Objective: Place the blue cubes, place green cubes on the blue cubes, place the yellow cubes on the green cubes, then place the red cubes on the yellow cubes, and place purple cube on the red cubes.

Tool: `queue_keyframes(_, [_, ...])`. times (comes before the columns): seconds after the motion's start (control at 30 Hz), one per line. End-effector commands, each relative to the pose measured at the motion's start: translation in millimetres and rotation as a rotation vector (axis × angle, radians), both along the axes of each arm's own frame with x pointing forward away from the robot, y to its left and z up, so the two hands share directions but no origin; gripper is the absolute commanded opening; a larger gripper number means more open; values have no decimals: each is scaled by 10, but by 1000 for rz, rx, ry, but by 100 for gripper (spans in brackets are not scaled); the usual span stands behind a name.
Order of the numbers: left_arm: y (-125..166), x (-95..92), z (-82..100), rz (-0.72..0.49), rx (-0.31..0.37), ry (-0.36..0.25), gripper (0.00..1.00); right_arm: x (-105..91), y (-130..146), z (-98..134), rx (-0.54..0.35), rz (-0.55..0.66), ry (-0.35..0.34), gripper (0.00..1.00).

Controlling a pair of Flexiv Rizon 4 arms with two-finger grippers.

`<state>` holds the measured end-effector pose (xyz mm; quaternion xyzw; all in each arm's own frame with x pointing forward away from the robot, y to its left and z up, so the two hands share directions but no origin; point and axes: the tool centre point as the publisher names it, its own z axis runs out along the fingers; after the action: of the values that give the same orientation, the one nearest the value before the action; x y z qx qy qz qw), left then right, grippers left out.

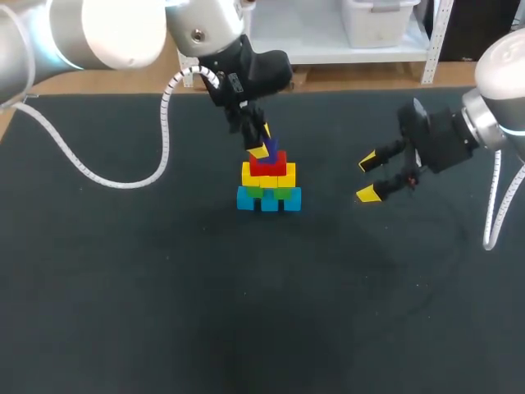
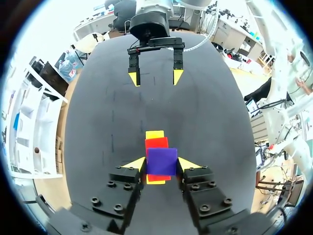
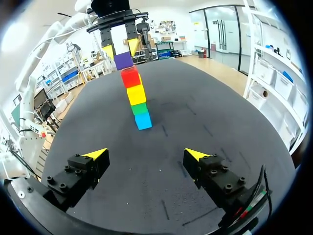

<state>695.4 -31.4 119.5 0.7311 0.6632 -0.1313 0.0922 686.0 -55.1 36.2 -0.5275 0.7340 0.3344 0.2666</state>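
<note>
L gripper (image 1: 262,149) sits over the stack mid-table (image 1: 123,287), fingers closed on the purple cube (image 1: 269,145) from two sides, gap just one cube wide. Wrist view: purple cube (image 2: 162,162) is face-on and square w/ the fingers (image 2: 136,163), not twisted.

Stack's long axis is upright. Layers from the bottom: blue cubes (image 1: 268,199), green cubes (image 1: 267,190), yellow cubes (image 1: 268,175), red cubes (image 1: 267,164), w/ purple on top. In the head view each row runs side to side across the table, widest at the blue base and narrower toward red.

R gripper (image 1: 368,177) is well apart on the stack's R side, fingers wide open, holding nothing, pointed at the stack.

View diffs:
- R wrist view has its own gripper (image 3: 146,154) open over bare table. It sees the rows end-on as one column: blue (image 3: 143,120), green (image 3: 140,108), yellow (image 3: 136,94), red (image 3: 130,77). Purple (image 3: 123,60) is at red's top edge, offset a bit to one side, under the L gripper (image 3: 117,50). Can't tell if it rests on red or hangs just above
- L wrist view looks down the stack, so only red (image 2: 156,143) and a strip of yellow (image 2: 154,133) show past purple. Green and blue are hidden. R gripper (image 2: 154,77) is ahead, open
</note>
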Motion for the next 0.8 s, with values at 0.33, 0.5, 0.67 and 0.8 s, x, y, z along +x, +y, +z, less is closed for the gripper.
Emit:
queue_keyframes(0.33, [-8, 48, 7, 1, 9, 8, 50, 17, -6, -22, 6, 2, 1, 100])
queue_keyframes(0.5, [24, 44, 80, 3, 9, -10, 100, 23, 3, -25, 6, 4, 2, 100])
queue_keyframes(0.67, [82, -11, 281, -25, -30, -82, 100, 38, 30, -6, 4, 9, -4, 100])
queue_keyframes(0.8, [177, -42, 390, -13, -47, -111, 100, 55, 77, 25, 4, 20, -15, 100])
